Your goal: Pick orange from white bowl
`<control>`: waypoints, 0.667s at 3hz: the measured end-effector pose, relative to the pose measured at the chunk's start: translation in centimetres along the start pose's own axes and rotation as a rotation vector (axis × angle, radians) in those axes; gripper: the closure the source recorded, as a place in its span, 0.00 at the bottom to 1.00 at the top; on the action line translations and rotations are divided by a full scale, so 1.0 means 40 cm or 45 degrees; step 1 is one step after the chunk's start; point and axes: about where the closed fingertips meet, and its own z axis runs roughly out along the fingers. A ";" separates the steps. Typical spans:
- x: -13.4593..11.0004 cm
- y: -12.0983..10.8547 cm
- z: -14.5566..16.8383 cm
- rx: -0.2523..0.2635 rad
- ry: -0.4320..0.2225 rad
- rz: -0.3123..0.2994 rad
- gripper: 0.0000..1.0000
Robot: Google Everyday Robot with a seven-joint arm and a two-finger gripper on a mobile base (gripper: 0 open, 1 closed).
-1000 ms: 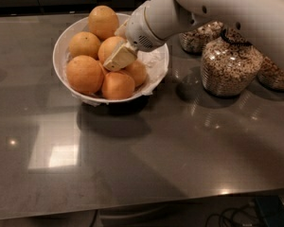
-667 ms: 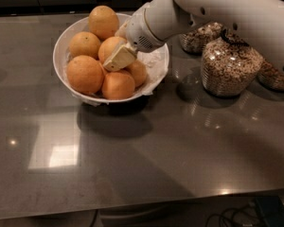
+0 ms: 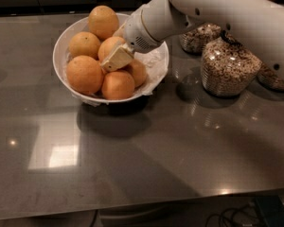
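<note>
The white bowl (image 3: 60,51) stands at the back left of the dark countertop, lined with crinkled white paper (image 3: 155,62). It holds several oranges in a heap: one on top at the back (image 3: 103,21), one at the front left (image 3: 84,74), one at the front (image 3: 117,84). My gripper (image 3: 114,56) reaches down into the bowl from the right. It sits at the middle orange (image 3: 109,45), with its cream tip lying across that fruit's front right side. The far side of the gripper is hidden behind the fruit and my wrist.
My white arm (image 3: 217,8) crosses the upper right of the view. A glass jar of grains (image 3: 228,67) stands right of the bowl, with another jar (image 3: 199,37) behind it and a third (image 3: 274,77) at the right edge. The counter's front edge (image 3: 142,207) runs along the bottom.
</note>
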 end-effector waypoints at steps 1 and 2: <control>0.003 -0.003 0.015 -0.010 -0.007 0.015 0.37; 0.001 -0.005 0.016 -0.014 -0.009 0.020 0.49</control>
